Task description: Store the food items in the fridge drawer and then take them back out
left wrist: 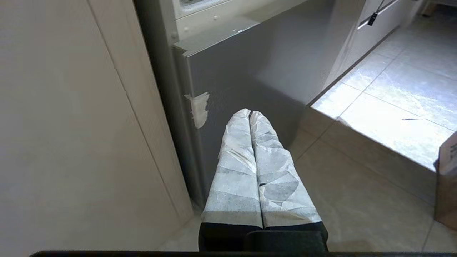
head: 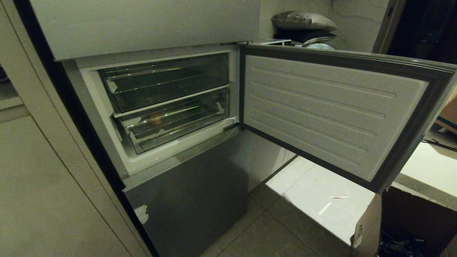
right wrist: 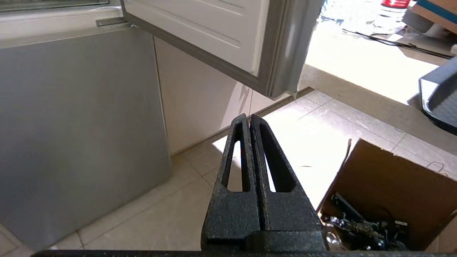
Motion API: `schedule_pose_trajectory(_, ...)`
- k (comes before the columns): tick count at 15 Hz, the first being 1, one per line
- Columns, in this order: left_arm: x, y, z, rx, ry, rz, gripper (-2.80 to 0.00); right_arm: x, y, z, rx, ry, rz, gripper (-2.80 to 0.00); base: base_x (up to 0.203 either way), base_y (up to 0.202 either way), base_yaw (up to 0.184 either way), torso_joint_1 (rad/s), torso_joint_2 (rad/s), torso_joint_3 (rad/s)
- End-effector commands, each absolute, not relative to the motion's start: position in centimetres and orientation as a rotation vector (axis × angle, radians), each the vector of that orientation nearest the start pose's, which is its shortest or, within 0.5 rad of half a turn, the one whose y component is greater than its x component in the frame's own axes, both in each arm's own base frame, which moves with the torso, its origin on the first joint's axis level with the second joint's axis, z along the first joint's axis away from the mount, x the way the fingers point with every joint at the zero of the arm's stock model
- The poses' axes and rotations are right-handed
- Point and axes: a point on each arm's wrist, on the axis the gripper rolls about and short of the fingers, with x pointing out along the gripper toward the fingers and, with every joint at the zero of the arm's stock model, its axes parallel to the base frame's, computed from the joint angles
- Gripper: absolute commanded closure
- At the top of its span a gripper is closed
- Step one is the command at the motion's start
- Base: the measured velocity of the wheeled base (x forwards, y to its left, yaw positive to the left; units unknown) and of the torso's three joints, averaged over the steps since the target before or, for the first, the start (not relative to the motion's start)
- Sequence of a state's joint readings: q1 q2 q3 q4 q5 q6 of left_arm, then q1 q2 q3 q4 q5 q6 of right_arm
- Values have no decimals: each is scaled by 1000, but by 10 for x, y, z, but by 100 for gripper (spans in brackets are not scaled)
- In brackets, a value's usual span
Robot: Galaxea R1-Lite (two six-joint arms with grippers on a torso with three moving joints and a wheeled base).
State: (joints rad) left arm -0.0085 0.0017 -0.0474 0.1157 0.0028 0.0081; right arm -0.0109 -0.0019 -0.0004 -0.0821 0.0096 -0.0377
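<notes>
While fridge door [head: 321,110] hangs wide for access, two clear drawers sit pushed in; lower fridge drawer [head: 175,121] holds orange item [head: 156,117]. Left pincer [left wrist: 250,113] and right pincer [right wrist: 249,118] closed, empty, parked well above floor, clear of door.

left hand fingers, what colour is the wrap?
White, tape-like wrap over the left hand's fingers, black at the base. Clearest in the left wrist view.

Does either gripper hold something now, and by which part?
Nothing is held. The left gripper and the right gripper are both shut and empty.
</notes>
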Motion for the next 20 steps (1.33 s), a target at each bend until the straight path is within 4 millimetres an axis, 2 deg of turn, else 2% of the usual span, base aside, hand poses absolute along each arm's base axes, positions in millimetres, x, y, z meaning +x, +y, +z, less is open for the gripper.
schedule_pose_trajectory(1,-27,0,77,8,71,-6,0,-21,0,76,-40,-59,-8,0,0,0,0,0,0,0)
schedule_pose_trajectory(5,-27,0,77,10,71,-5,0,-29,-2,116,-11,-134,-128,0,0,0,0,0,0,0)
schedule_pose_trajectory(9,-27,0,77,9,71,-5,0,-18,-4,133,40,-62,-188,0,0,0,0,0,0,0)
schedule_pose_trajectory(11,-27,0,77,8,71,-5,0,-2,-4,151,110,0,-236,0,0,0,0,0,0,0)
schedule_pose_trajectory(13,-27,0,77,8,71,-5,0,25,-8,171,196,54,-329,0,0,0,0,0,0,0)
schedule_pose_trajectory(15,-27,0,77,8,71,-5,0,56,-24,188,273,27,-448,0,0,0,0,0,0,0)
schedule_pose_trajectory(17,-27,0,77,8,71,-6,0,80,-53,200,337,-17,-515,0,0,0,0,0,0,0)
schedule_pose_trajectory(20,-27,0,77,8,71,-5,0,102,-95,213,397,-83,-530,0,0,0,0,0,0,0)
